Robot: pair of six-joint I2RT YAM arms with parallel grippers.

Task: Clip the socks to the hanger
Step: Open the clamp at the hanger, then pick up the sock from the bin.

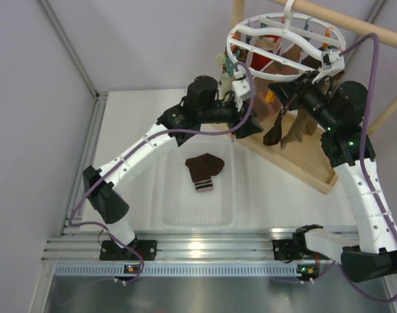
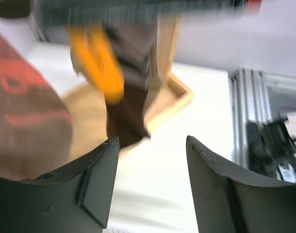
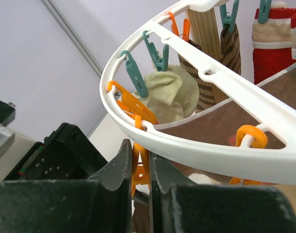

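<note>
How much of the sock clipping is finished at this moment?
Roughly halfway, it seems. One brown sock hangs under the hanger, by an orange peg that the right gripper pinches. The left gripper is open and empty. The second sock lies in the clear tray, not yet clipped.

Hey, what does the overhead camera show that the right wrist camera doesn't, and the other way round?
Only the top view shows one brown sock lying in the clear bin on the table, and both arms from base to wrist. Only the right wrist view makes clear that the right jaws are closed on an orange peg. It also shows the teal pegs along the rim close up. Both views show the white ring hanger.
</note>
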